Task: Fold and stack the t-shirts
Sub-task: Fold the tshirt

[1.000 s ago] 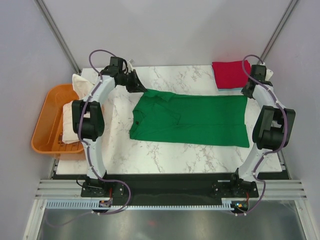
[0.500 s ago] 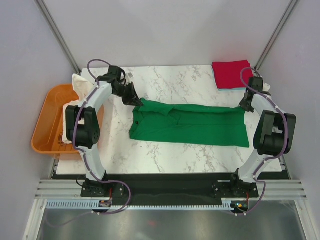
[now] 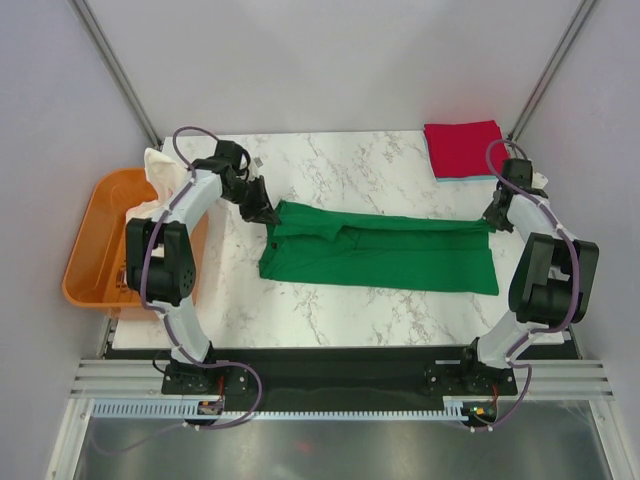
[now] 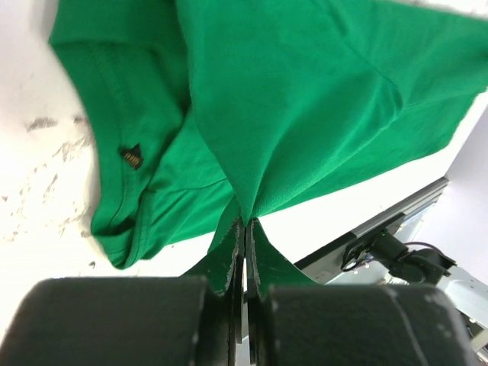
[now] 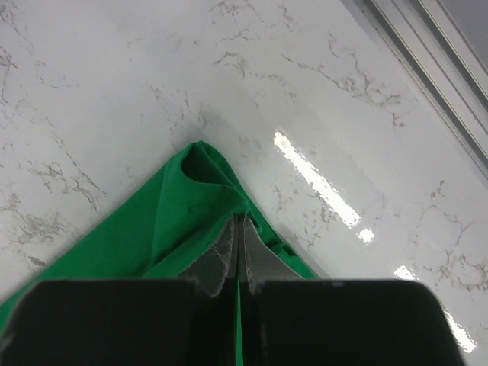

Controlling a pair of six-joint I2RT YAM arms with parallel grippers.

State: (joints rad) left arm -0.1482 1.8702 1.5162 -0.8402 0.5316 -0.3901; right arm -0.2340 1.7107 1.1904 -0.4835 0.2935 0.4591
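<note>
Both arms have pulled the far edge of the green t-shirt nearer since a second ago, so you now see it as a narrower band across the middle of the frame. Your left gripper is pinched tight on the cloth at the band's upper left corner; your right gripper is pinched tight on its upper right corner. Red t-shirt lies folded at upper right, well apart, orange tub at far left
</note>
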